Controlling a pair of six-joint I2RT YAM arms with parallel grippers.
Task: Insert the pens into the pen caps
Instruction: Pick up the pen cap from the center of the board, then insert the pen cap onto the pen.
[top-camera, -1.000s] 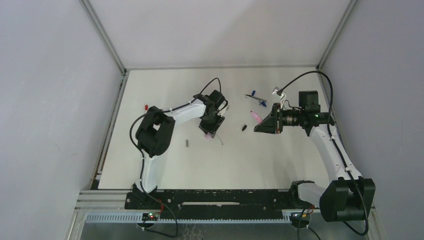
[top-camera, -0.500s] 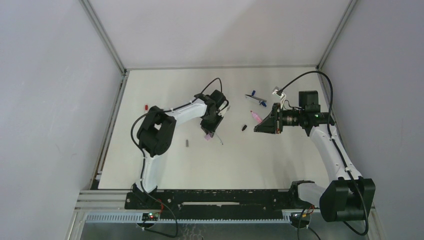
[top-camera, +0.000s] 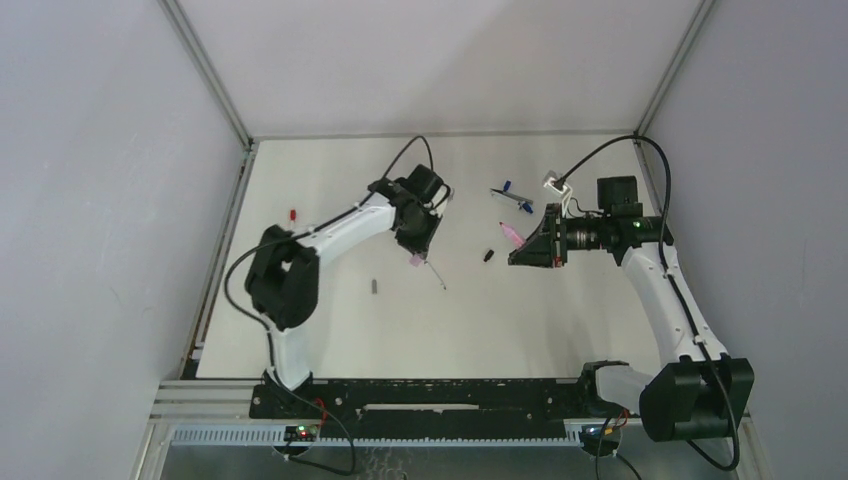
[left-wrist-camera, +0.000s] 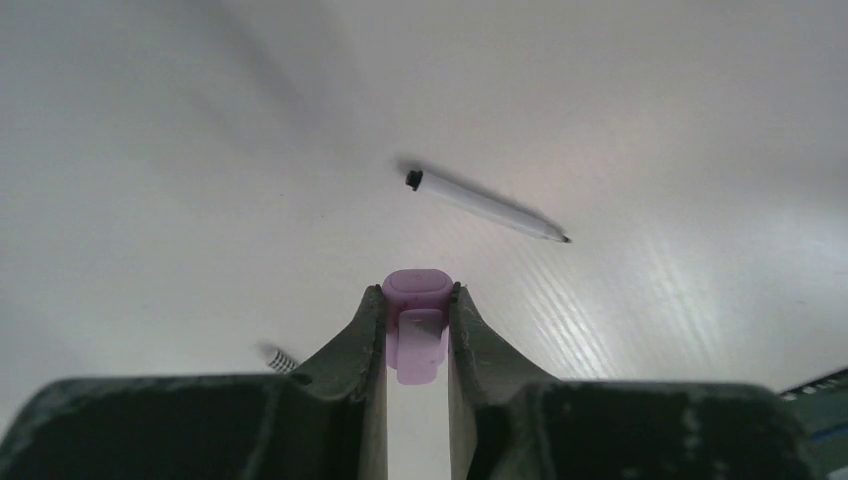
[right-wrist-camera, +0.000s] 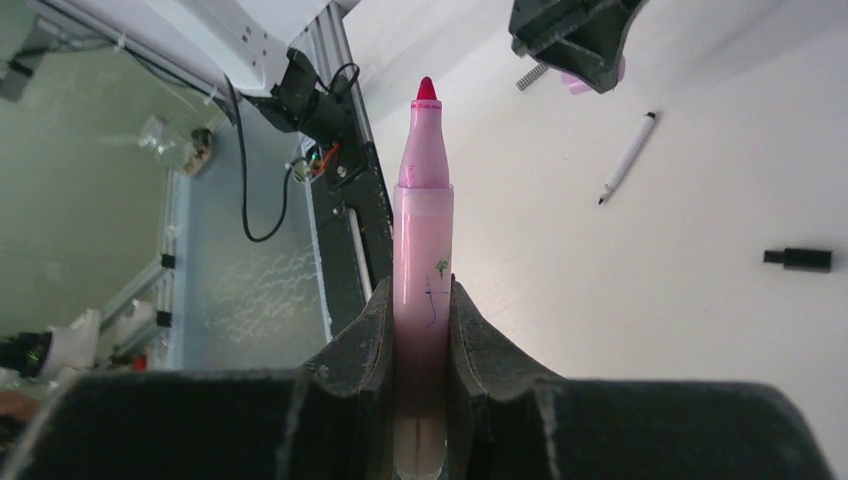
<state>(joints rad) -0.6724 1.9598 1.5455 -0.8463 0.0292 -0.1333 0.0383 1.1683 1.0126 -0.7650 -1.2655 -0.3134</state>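
Pink cap (left-wrist-camera: 415, 330) is pinched by the left gripper (left-wrist-camera: 415, 293); the right gripper (right-wrist-camera: 420, 292) clamps the pink marker (right-wrist-camera: 424, 225), tip exposed.

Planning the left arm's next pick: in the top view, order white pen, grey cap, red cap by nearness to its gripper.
1. White pen, right beside the left gripper.
2. Grey cap, near-left of it.
3. Red cap, far left.

Smooth glossy plastic pink marker (right-wrist-camera: 422, 260), matt plastic lilac cap (left-wrist-camera: 415, 295), smooth, faintly shiny white table (left-wrist-camera: 640, 300).
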